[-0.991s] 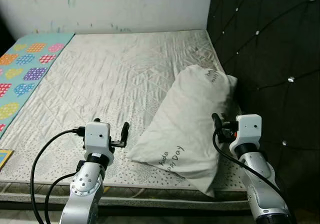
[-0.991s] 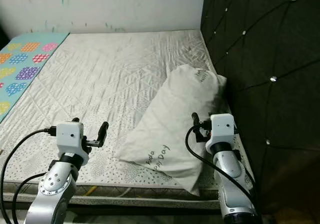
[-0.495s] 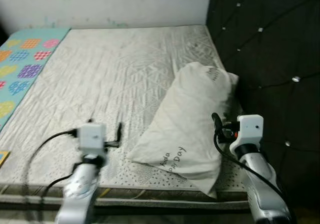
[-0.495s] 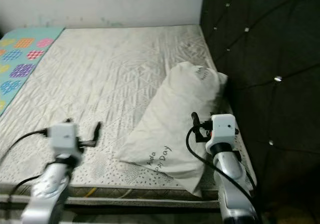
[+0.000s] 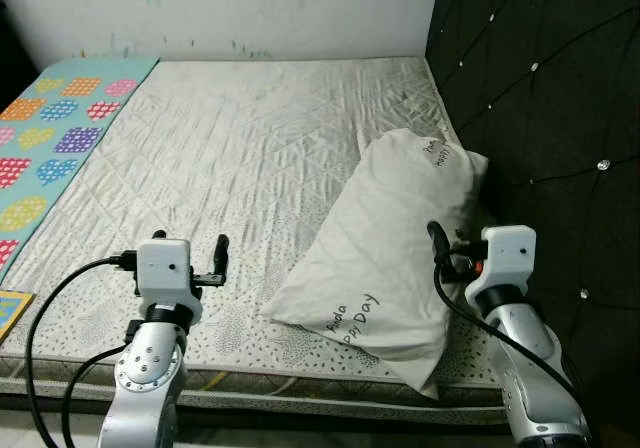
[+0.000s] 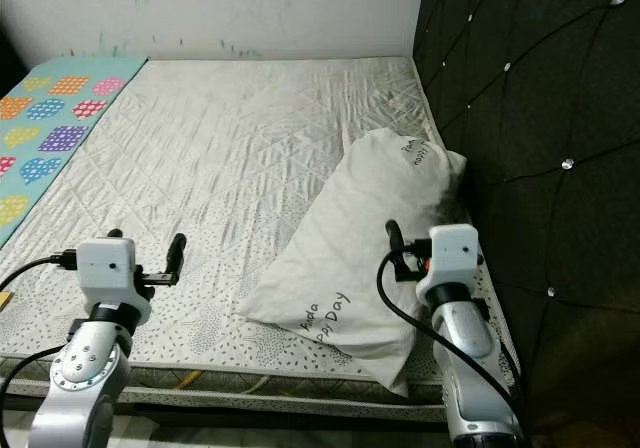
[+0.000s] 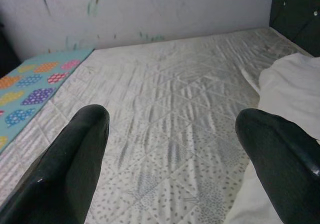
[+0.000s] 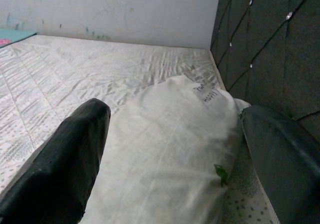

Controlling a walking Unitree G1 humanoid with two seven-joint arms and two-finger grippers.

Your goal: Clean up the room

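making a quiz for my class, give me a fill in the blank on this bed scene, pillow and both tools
1. The white pillow lies on the mattress beside the dark tufted ____.
2. The right tool hangs over the pillow with its fingers ____.
3. The left tool is open above the bare ____.
4. The mat with colourful patches lies along the robot's ____ side of the bed.

Missing words: headboard; open; mattress; left
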